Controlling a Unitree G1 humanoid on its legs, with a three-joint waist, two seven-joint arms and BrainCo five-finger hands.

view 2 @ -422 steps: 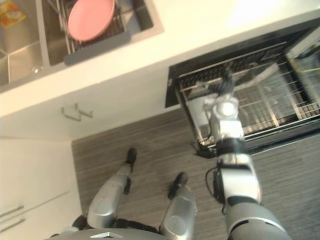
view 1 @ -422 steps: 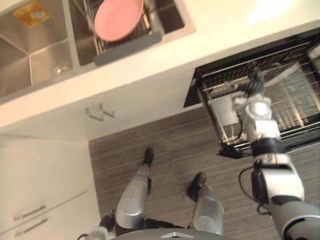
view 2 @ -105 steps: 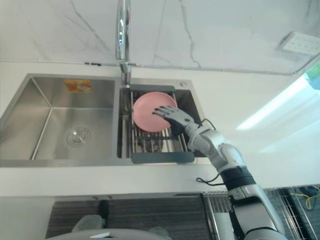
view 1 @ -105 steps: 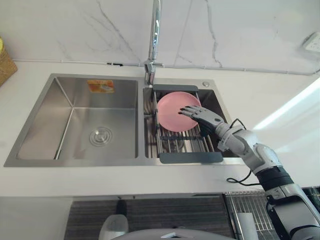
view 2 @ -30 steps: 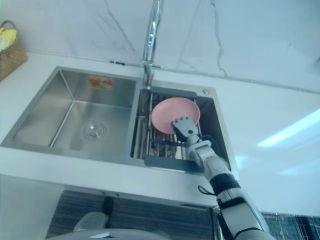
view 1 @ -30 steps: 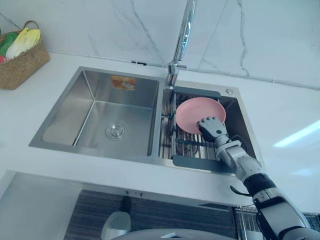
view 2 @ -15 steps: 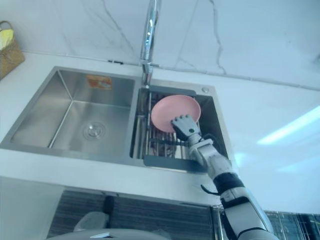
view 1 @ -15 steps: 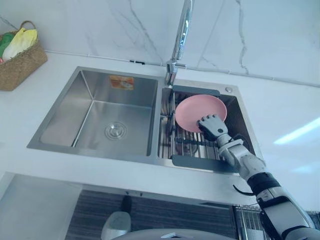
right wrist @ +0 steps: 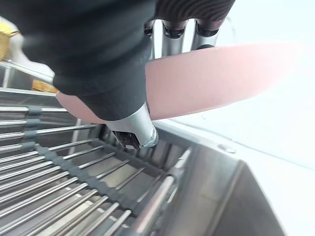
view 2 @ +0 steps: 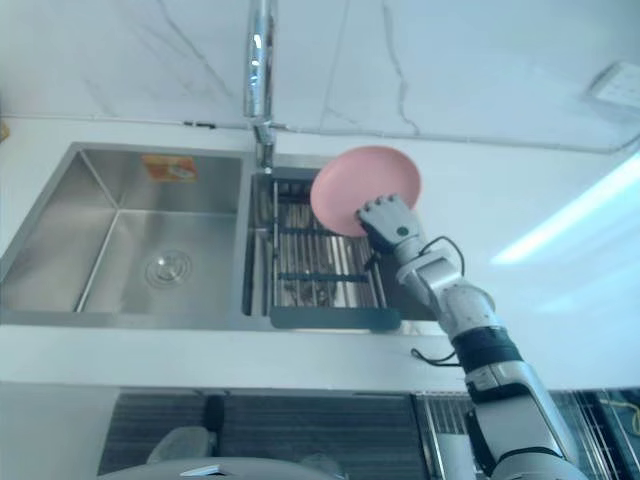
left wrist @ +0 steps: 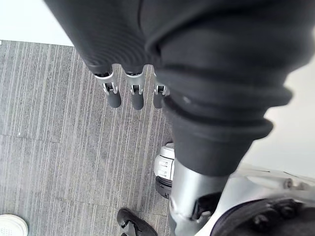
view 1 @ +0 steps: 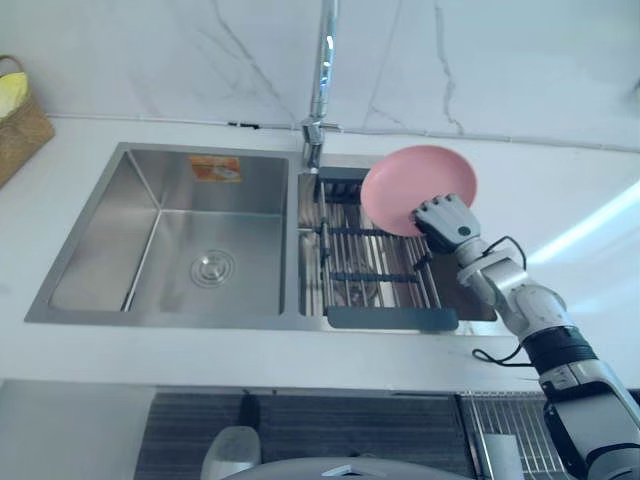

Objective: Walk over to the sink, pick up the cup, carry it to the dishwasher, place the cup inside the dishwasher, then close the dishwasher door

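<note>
And up it comes! The right hand (view 1: pixel 443 218) has lifted the pink plate (view 1: pixel 410 185) (a plate, not a cup) out of the sink's drying rack (view 1: pixel 365 270), where it stood half a second ago. The fingers (right wrist: pixel 171 40) curl behind its rim with the thumb in front, pinching it, and the rack now lies below the fingertips. The pick-up looks done, so the carry to the dishwasher comes next. The left hand (left wrist: pixel 130 93) hangs loose, fingers straight, holding nothing.

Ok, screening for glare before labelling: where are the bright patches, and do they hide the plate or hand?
Left eye view: a bright streak crosses the countertop, clear of the pink plate and the right hand gripping it. Right wrist view: the countertop beyond the plate is washed out white. Left wrist view: even light on the floor past the left hand.
</note>
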